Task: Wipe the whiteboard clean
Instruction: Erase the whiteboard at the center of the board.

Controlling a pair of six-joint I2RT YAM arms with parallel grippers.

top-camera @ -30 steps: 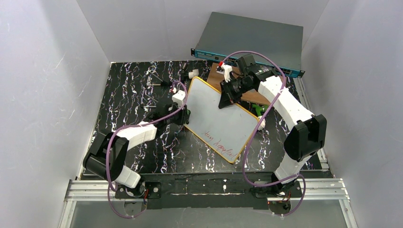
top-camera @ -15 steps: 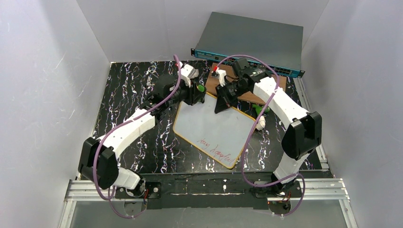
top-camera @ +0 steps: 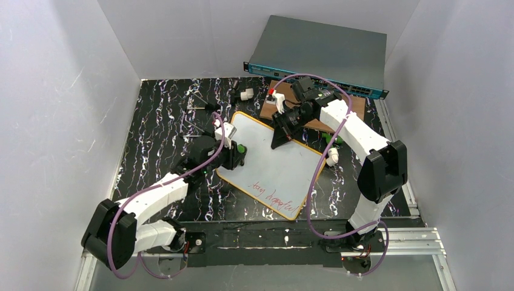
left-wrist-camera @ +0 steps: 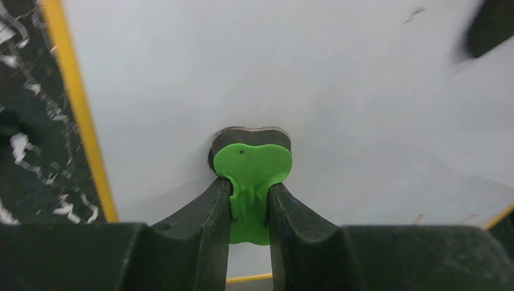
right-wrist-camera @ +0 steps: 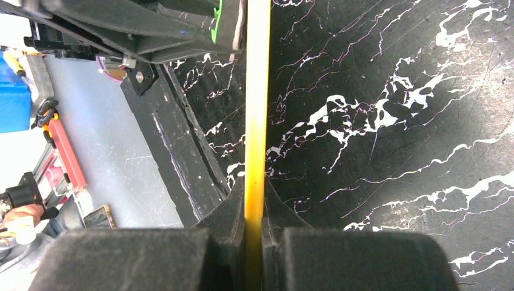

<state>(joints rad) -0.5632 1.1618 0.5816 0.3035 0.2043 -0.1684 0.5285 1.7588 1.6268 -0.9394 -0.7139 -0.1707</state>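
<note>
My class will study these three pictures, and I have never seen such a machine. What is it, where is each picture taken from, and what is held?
Two robot arms are bolted to a black marbled table. The wide picture looks down from above and behind them; the other two come from a camera on each wrist. A whiteboard with red writing sits between the arms. The left hand pinches a small green eraser against its white surface. The right hand clamps the board's yellow frame at the far end.
</note>
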